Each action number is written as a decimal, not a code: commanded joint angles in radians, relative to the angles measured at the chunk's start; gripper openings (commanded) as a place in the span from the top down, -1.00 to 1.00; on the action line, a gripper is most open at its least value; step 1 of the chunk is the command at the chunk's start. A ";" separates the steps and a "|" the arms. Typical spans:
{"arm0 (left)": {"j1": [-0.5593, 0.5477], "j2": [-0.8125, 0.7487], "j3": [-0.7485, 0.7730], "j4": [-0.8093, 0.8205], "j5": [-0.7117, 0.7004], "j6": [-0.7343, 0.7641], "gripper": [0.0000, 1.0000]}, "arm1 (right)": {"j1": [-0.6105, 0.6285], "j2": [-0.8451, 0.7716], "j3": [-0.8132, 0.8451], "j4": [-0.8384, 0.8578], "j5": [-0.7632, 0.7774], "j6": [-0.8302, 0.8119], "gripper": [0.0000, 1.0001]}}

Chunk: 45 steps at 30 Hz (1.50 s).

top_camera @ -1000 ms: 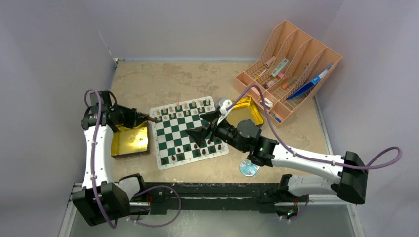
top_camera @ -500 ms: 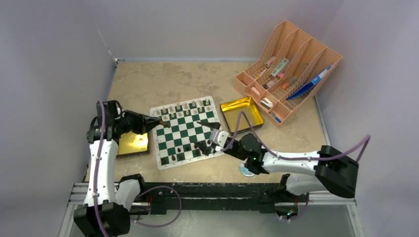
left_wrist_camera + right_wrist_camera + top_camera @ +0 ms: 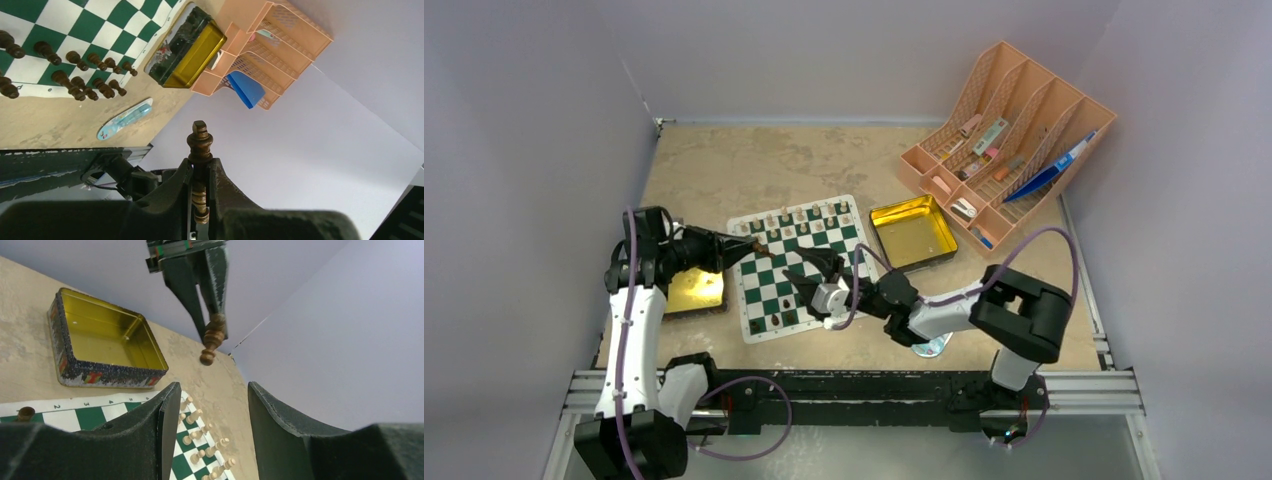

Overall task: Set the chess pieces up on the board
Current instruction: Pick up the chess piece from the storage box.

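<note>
The green-and-white board (image 3: pixel 796 262) lies mid-table. Tan chess pieces (image 3: pixel 804 216) line its far rows and dark brown ones (image 3: pixel 816 305) its near rows. My left gripper (image 3: pixel 746 243) hovers over the board's left edge, shut on a dark brown chess piece (image 3: pixel 200 146) whose top sticks out past the fingertips. The right wrist view shows that piece (image 3: pixel 212 339) hanging ahead. My right gripper (image 3: pixel 807 268) is high over the board's middle and points left. In its own view the right gripper (image 3: pixel 210 412) is open, with nothing between its fingers and tan pieces (image 3: pixel 200 437) beyond.
One gold tin (image 3: pixel 692 291) sits left of the board under my left arm. A second gold tin (image 3: pixel 912 232) stands on the right. An orange rack (image 3: pixel 1009 135) holding pens stands at the back right. A round disc (image 3: pixel 929 346) lies near the front edge.
My right arm folded back, and its gripper swept left across the board's near half while its jaws narrowed. My left gripper carried its piece a little rightward over the board's edge.
</note>
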 commanded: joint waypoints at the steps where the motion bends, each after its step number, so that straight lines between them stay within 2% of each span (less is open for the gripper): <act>1: -0.004 -0.021 -0.005 0.068 0.077 -0.103 1.00 | 0.000 0.059 0.044 0.252 -0.027 -0.065 -0.08; 6: -0.004 -0.031 -0.048 0.117 0.097 -0.116 1.00 | 0.000 0.147 0.055 0.405 0.020 -0.062 -0.07; 12: -0.004 -0.029 -0.054 0.134 0.105 -0.111 1.00 | 0.000 0.207 0.092 0.475 0.056 -0.076 -0.05; 25: -0.004 -0.035 -0.035 0.111 0.070 -0.100 1.00 | 0.000 0.201 0.120 0.495 0.084 -0.045 -0.01; 45: -0.004 -0.024 -0.090 0.132 0.068 -0.090 1.00 | 0.005 0.148 0.158 0.477 0.072 -0.024 0.04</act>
